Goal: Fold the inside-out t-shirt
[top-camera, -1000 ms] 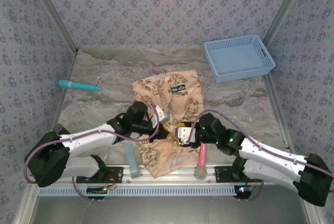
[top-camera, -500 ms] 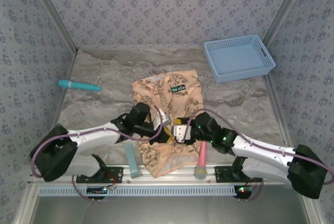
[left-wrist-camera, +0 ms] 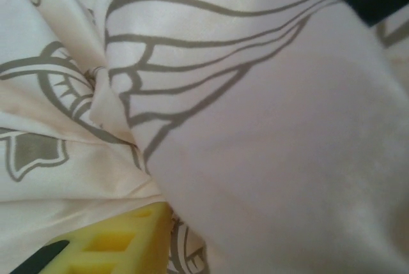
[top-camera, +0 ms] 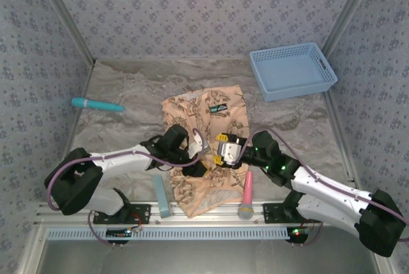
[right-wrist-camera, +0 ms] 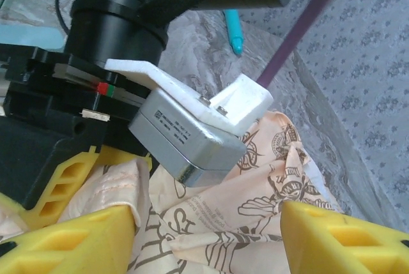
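Observation:
The inside-out t-shirt [top-camera: 211, 117] lies mid-table, peach with a brown print, its near part bunched toward the front rail [top-camera: 198, 197]. Both grippers meet over that bunched middle. My left gripper [top-camera: 198, 165] is pushed into the folds. In the left wrist view cloth [left-wrist-camera: 268, 127] drapes over the jaws and one yellow finger [left-wrist-camera: 108, 242] shows. My right gripper [right-wrist-camera: 204, 242] stands open, its yellow fingers [right-wrist-camera: 345, 235] wide apart over the printed cloth [right-wrist-camera: 243, 210], right beside the left wrist [right-wrist-camera: 115, 25]. A hemmed edge [right-wrist-camera: 121, 188] rests against its left finger.
A blue basket [top-camera: 293, 71] stands at the far right. A teal pen [top-camera: 97, 104] lies at the far left. A light-blue bar [top-camera: 162, 195] and a pink stick [top-camera: 246, 191] flank the shirt's near end by the front rail.
The right gripper has lifted and swung away from the rail toward the shirt's middle, opening wider. The left arm has lowered into the cloth.

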`<act>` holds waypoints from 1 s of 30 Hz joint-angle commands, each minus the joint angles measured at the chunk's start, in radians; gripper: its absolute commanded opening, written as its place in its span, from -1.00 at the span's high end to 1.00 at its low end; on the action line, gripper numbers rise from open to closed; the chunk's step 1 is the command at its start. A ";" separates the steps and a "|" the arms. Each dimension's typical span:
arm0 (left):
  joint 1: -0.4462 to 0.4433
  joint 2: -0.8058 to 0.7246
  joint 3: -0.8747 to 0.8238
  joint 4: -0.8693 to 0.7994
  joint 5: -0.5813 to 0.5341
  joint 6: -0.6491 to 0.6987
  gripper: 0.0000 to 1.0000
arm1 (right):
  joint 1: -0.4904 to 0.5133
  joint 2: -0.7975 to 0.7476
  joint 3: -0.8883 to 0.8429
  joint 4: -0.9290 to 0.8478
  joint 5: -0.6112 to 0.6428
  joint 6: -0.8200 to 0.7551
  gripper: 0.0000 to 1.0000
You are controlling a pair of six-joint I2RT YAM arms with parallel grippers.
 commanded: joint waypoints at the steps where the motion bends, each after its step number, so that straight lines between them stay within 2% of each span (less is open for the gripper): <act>1: 0.007 -0.075 0.041 -0.079 -0.084 -0.019 0.14 | -0.033 -0.027 0.009 0.051 -0.015 0.143 -0.32; 2: 0.008 -0.099 0.050 -0.105 -0.099 -0.019 0.12 | -0.044 -0.034 0.021 0.032 -0.025 0.178 -0.38; 3: 0.010 -0.130 0.057 -0.133 -0.108 -0.020 0.07 | -0.053 -0.041 0.041 0.001 -0.021 0.228 -0.58; 4: 0.009 -0.167 0.060 -0.155 -0.117 -0.019 -0.02 | -0.063 -0.041 0.070 -0.044 -0.011 0.281 -0.98; 6: 0.008 -0.232 0.061 -0.185 -0.155 -0.033 -0.20 | -0.080 -0.030 0.139 -0.168 -0.003 0.353 -1.00; 8: 0.009 -0.280 0.054 -0.197 -0.212 -0.079 -0.49 | -0.093 -0.019 0.191 -0.271 0.016 0.423 -0.99; 9: 0.008 -0.293 0.055 -0.203 -0.232 -0.108 -0.55 | -0.099 -0.017 0.209 -0.312 0.035 0.471 -0.99; 11: 0.008 -0.295 0.064 -0.203 -0.225 -0.170 -0.56 | -0.109 -0.017 0.235 -0.377 0.152 0.678 -0.99; 12: 0.007 -0.284 0.072 -0.199 -0.201 -0.202 -0.54 | -0.123 -0.023 0.266 -0.463 0.216 0.804 -0.99; 14: -0.007 -0.255 0.098 -0.208 -0.188 -0.245 -0.53 | -0.161 -0.029 0.303 -0.613 0.259 0.987 -0.99; 15: -0.018 -0.236 0.121 -0.232 -0.196 -0.245 -0.53 | -0.195 -0.028 0.309 -0.666 0.177 1.011 -0.96; 16: -0.029 -0.217 0.145 -0.256 -0.206 -0.233 -0.53 | -0.229 -0.028 0.313 -0.701 0.050 1.008 -0.79; 17: -0.037 -0.199 0.160 -0.275 -0.213 -0.222 -0.52 | -0.242 -0.023 0.323 -0.748 -0.027 1.028 -0.68; 19: -0.039 -0.162 0.188 -0.295 -0.229 -0.219 -0.52 | -0.239 -0.015 0.348 -0.863 -0.105 1.095 -0.46; 21: -0.030 -0.123 0.205 -0.300 -0.262 -0.224 -0.49 | -0.200 -0.021 0.350 -0.941 -0.175 1.110 -0.34; 24: 0.016 -0.064 0.238 -0.320 -0.277 -0.256 -0.43 | -0.089 -0.054 0.333 -0.976 -0.138 1.164 -0.34; 27: 0.065 -0.042 0.248 -0.315 -0.253 -0.317 -0.42 | -0.015 -0.040 0.290 -0.886 -0.161 1.238 -0.37; 30: 0.079 -0.050 0.243 -0.300 -0.221 -0.313 -0.42 | 0.036 0.017 0.264 -0.771 -0.128 1.259 -0.37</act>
